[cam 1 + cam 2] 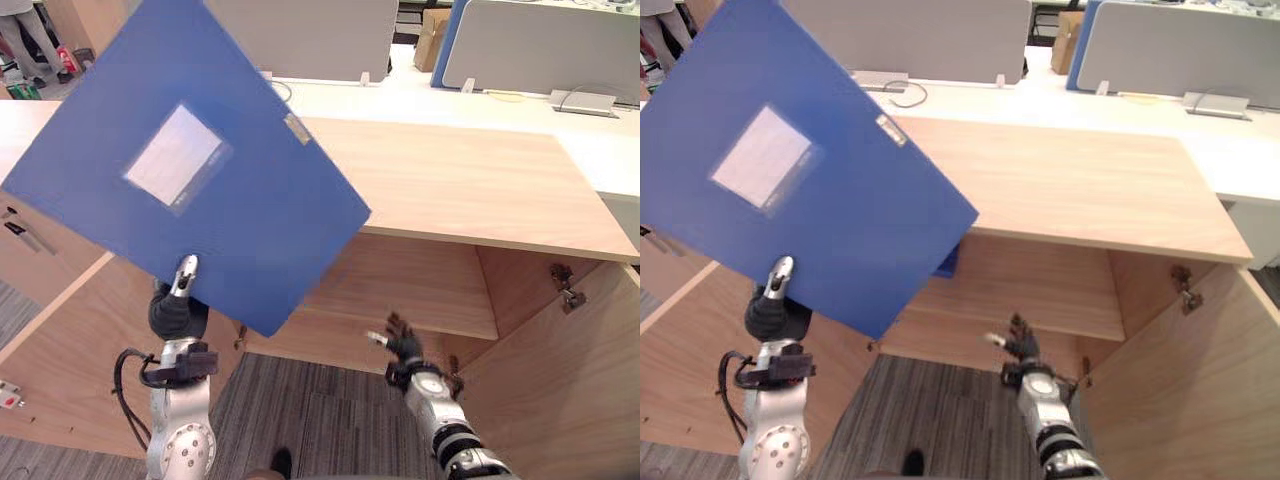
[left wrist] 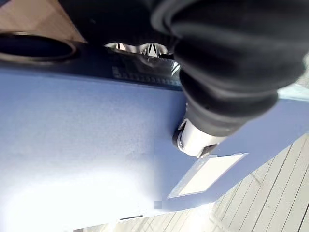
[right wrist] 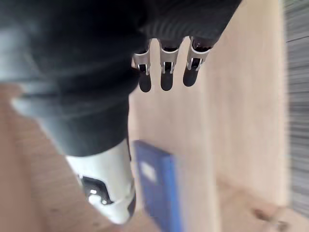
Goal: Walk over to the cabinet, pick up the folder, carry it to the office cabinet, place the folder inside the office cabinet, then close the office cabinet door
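- Left eye view, nearest first: the left hand (image 1: pixel 178 310) is raised in front of the cabinet's open mouth. Its thumb presses on the front of a broad, flat blue plastic folder (image 1: pixel 250 200) and its fingers lie behind, so it clamps the folder's lower left edge.
- To the right of it, low before the same opening, the right hand (image 1: pixel 402 347) has its fingers loose and spread and holds nothing.
- The folder hangs in the air, tilted with one corner down and its pale label pocket facing the camera. It covers the left half of the cabinet's opening and is not yet inside.
- Behind it the light-wood office cabinet (image 1: pixel 450 180) stands open. Its left door (image 1: pixel 70 350) and right door (image 1: pixel 560 380) are swung out towards the robot, and a wooden shelf (image 1: pixel 400 310) runs across the inside.
- Beyond the cabinet's top lie a white surface (image 1: pixel 400 100) and grey partition screens (image 1: pixel 540 45).
- Judged from this, the placing step is in hand. Next, the folder needs lowering and turning so that an edge leads through the opening onto the shelf. After that comes letting go, drawing the arm clear, and swinging a door to.
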